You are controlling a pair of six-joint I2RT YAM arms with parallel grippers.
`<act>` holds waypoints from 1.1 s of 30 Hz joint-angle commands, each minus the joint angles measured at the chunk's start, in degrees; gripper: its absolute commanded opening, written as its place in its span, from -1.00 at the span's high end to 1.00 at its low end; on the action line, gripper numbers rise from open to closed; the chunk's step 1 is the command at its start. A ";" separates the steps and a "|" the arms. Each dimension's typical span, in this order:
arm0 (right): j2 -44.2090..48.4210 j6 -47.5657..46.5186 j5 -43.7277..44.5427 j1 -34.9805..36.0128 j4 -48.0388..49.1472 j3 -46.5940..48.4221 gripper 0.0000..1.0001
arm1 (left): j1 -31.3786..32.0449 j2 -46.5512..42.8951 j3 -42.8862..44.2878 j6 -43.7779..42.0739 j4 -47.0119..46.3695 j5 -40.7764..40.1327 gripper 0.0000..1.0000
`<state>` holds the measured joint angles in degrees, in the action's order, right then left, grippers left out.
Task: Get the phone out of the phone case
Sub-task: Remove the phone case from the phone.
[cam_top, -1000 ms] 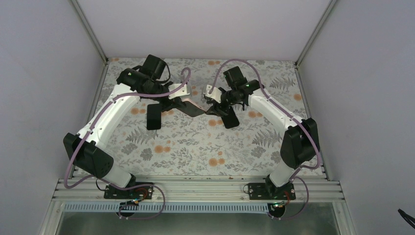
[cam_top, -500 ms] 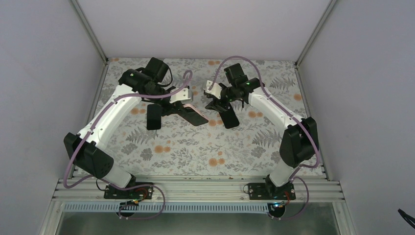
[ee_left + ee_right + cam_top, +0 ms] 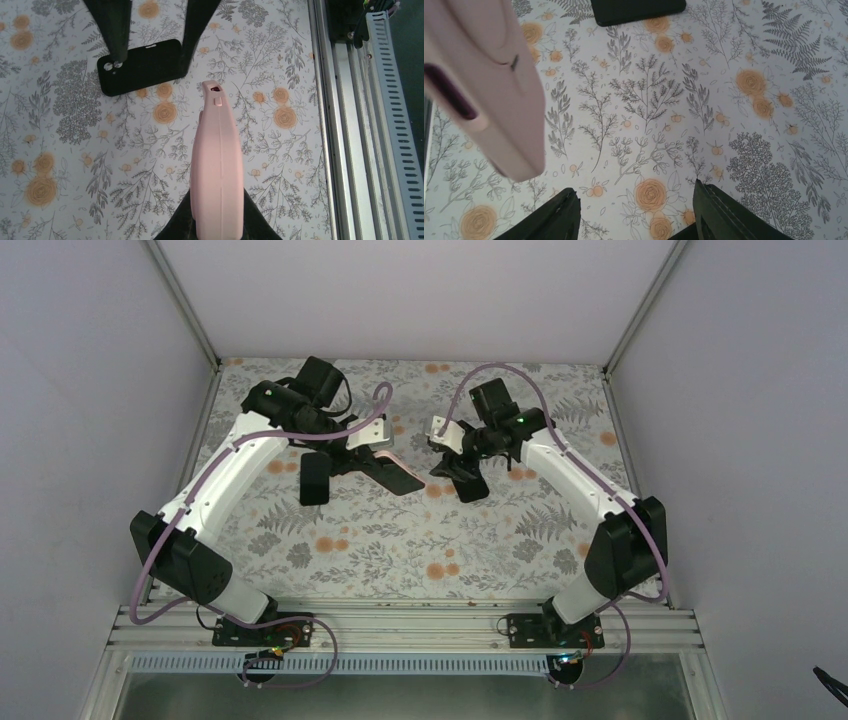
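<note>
My left gripper is shut on a pink phone case, held edge-on above the table. The case also shows in the top view and at the upper left of the right wrist view. The phone sits inside it: its dark face points up and to the near left, and a dark strip of it shows in the case. My right gripper is open and empty. It hangs just right of the case's free end, apart from it.
A black phone-shaped slab with camera holes lies on the floral table under my right gripper. Another black slab lies under my left arm. The metal rail runs along the near edge.
My right gripper has come away from the case's end and drawn back slightly to the right. My left gripper still holds the pink case and tilted it slightly.
</note>
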<state>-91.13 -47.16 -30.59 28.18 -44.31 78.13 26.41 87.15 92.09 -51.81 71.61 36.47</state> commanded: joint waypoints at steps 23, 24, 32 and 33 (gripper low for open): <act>1.59 -1.57 -4.25 0.67 -0.90 -2.12 -0.14 | -0.26 0.64 2.38 1.98 -3.39 3.50 0.95; 1.51 -1.32 -3.96 0.72 -0.43 -2.18 -0.13 | -0.24 0.58 2.31 1.98 -3.36 3.60 0.95; -0.36 -0.56 -2.82 0.60 1.38 -1.20 -0.13 | -0.22 0.46 2.16 1.90 -3.36 3.88 0.95; -0.56 -0.41 -2.80 0.62 1.64 -1.09 -0.13 | -0.18 0.41 2.14 1.89 -3.40 4.09 0.95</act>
<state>-90.21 -48.66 -33.98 28.49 -45.23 76.44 26.15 87.81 92.25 -50.11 69.36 36.47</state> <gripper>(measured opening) 0.565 0.099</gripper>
